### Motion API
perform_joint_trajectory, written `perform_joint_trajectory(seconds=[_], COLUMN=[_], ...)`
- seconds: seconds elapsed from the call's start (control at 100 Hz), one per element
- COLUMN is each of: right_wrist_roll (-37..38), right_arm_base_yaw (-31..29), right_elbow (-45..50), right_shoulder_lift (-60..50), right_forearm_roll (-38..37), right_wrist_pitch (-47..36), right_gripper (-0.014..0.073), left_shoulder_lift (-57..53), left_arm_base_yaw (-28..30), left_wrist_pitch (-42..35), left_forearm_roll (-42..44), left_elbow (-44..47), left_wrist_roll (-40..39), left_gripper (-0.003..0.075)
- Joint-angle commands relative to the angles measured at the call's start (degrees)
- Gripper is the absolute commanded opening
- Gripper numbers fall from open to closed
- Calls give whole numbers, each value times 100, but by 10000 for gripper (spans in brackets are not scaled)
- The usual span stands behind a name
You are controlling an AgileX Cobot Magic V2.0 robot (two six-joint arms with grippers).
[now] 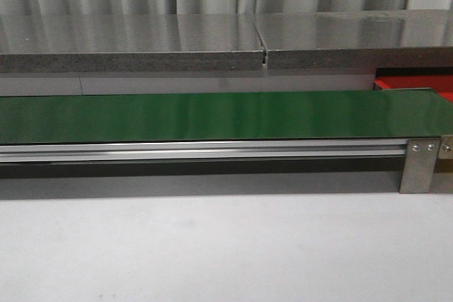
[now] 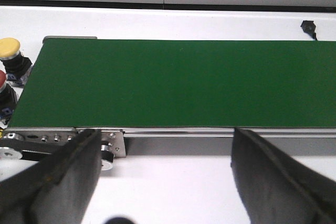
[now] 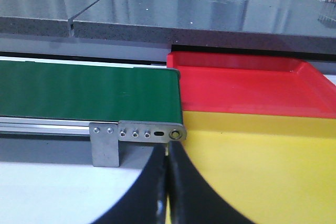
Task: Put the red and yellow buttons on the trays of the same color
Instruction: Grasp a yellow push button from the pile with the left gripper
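1. The green belt (image 1: 212, 117) is the long thing in the middle, and nothing is riding on it in any view.
2. The red tray (image 3: 247, 85) sits just past one end of the belt, on the robot's right side. The yellow tray (image 3: 262, 166) touches the red tray on its near side. No button can be seen in either tray, though part of the yellow one is hidden behind the right gripper.
3. At least three buttons wait just off the other end of the belt. A yellow button (image 2: 10, 49) and a red button (image 2: 2, 81) stand side by side, close together, partly cut off by the picture edge.
4. So the job looks not yet begun. The buttons are far from the trays, with the whole belt between them.
5. The left gripper (image 2: 165, 174) is spread wide with nothing in it. It hangs near the belt's front edge.
6. The right gripper (image 3: 168, 182) is pinched together with nothing between its fingers. It hangs by the belt end, over the near edge of the yellow tray.
7. There is bare white table (image 1: 226, 252) in front of the belt, so the arms have room there.
8. I think the metal bracket (image 3: 105, 142) at the belt end and the low tray rims are the edges to watch.
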Motion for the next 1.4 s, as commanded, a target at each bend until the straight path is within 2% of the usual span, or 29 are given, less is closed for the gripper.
perform_joint_trajectory(seconds=[0.0, 0.16, 0.56, 0.8, 1.07, 1.39], right_wrist_roll=[-15, -15, -15, -15, -15, -15], right_arm_base_yaw=[-39, -39, -39, -39, -39, -39], right_elbow=[-49, -49, -49, -49, -49, -49], right_shoulder_lift=[-83, -83, -83, -83, -83, -83], right_forearm_roll=[-71, -71, -71, -71, -71, -71], right_wrist_pitch=[-448, -448, -448, -448, -448, -448], right_gripper=[-67, -67, -67, -67, -67, -67], left_shoulder_lift=[154, 608, 2133, 2977, 4107, 5324], left_arm_base_yaw=[15, 451, 2672, 3596, 4133, 4169], left_wrist_pitch=[-393, -165, 1998, 2665, 3039, 3276], left_forearm_roll=[-7, -368, -710, -710, -710, -710], left_elbow=[-354, -736, -2110, -2639, -3272, -4008], left_wrist_roll=[-59, -69, -69, -69, -73, -73], left_gripper=[564, 564, 564, 564, 546, 531])
